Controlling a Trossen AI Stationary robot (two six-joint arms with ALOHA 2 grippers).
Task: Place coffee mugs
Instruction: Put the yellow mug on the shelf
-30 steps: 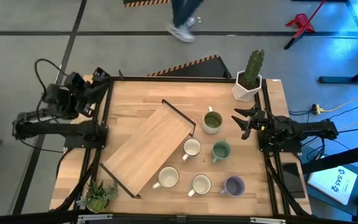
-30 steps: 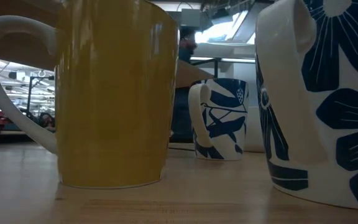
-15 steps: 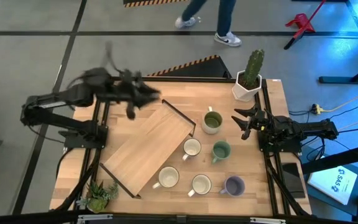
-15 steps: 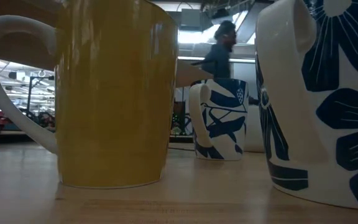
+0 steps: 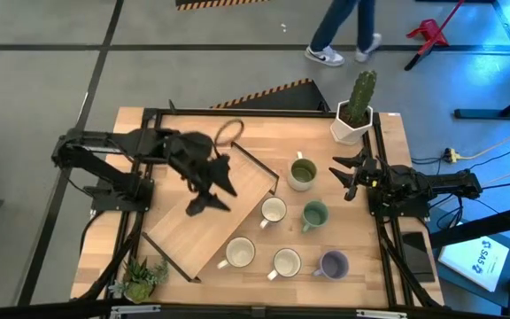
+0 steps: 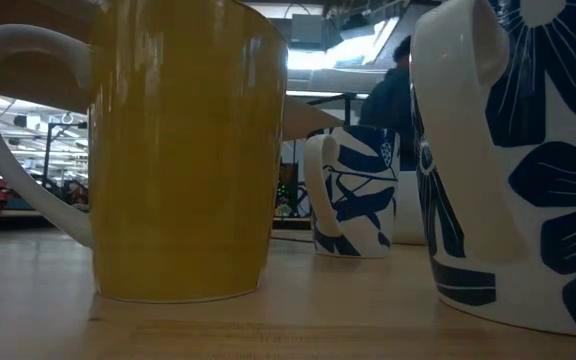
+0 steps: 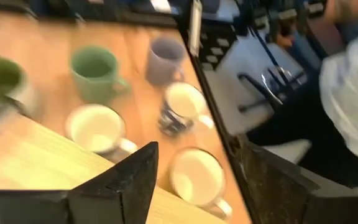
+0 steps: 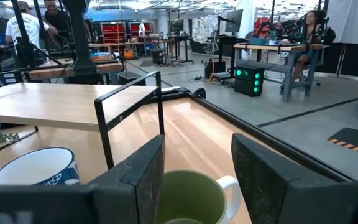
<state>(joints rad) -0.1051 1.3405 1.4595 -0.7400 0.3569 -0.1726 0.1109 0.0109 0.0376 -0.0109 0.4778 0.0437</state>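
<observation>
Six mugs stand on the table's right half in the high view: one with an olive-green inside (image 5: 303, 173), a white one (image 5: 274, 211), a teal one (image 5: 314, 214), two more white ones (image 5: 240, 253) (image 5: 286, 262) and a lavender one (image 5: 333, 264). My left gripper (image 5: 215, 193) hovers open above the wooden shelf, left of the mugs; its wrist view (image 7: 197, 193) looks down on the teal mug (image 7: 95, 71) and the lavender mug (image 7: 166, 53). My right gripper (image 5: 343, 173) waits open at the right edge, facing the olive-inside mug (image 8: 191, 196).
A slanted wooden shelf on a black metal frame (image 5: 211, 208) fills the table's middle. A cactus in a white pot (image 5: 354, 111) stands at the far right corner, a small plant (image 5: 140, 279) at the near left. In the low view the mugs' outsides (image 6: 183, 150) fill the picture. A person (image 5: 343, 35) walks beyond the far edge.
My left arm has swung out from the table's far left corner, moving right and toward the near edge, and now reaches over the wooden shelf. The person beyond the far edge has walked to the right. The mugs have stayed put.
</observation>
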